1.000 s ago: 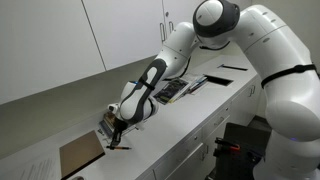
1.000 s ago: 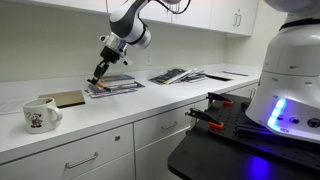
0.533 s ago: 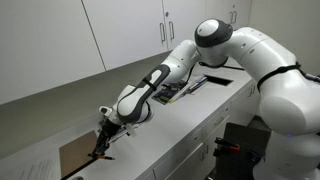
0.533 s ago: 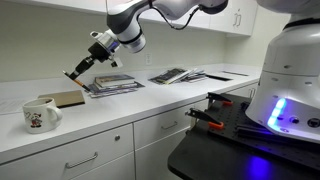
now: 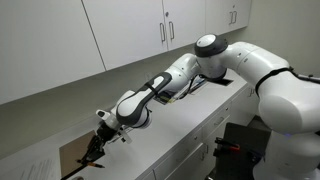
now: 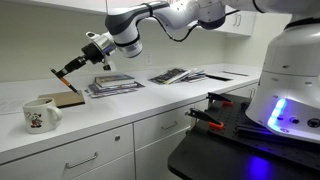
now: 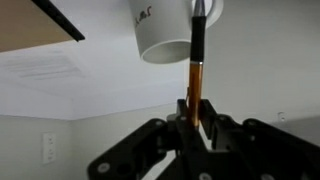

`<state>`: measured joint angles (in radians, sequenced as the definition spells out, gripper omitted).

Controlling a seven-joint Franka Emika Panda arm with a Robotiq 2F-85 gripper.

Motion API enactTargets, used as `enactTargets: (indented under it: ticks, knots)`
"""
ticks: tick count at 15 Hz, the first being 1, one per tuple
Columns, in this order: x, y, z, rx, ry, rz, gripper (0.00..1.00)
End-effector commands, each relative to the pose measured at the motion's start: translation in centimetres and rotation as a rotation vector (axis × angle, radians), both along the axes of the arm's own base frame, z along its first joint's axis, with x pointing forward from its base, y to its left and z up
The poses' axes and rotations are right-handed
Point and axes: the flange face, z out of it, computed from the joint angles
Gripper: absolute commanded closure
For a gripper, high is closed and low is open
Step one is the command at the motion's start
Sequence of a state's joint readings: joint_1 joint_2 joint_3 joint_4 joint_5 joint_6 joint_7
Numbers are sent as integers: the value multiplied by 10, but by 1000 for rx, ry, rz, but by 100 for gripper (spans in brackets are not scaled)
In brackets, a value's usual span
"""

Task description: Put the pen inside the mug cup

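gripper (image 7: pixel 196 112) pinched tight on the pen (image 7: pixel 197 65), hanging in the air over the brown board (image 6: pixel 68 99), white mug cup (image 6: pixel 38 114) sitting by the tabletop (image 6: pixel 150 108) front edge

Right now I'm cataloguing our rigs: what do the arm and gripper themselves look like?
The arm is glossy white, with rounded shells and black bands at the joints. The gripper is black, angular and blocky. Thin black cables run along the arm; no markings show.
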<state>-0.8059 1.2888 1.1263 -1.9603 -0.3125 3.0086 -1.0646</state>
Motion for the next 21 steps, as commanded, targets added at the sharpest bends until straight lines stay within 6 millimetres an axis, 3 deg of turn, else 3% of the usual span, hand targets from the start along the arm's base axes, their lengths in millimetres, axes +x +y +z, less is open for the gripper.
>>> enactTargets:
  ticks: [1,7,13,21]
  knots:
    - [11,5,3,88,-59,1,95]
    - [23,27,-6,170,-74,14,95]
    - [27,57,11,226,-99,47,95]
    - [47,74,-27,188,-122,67,95]
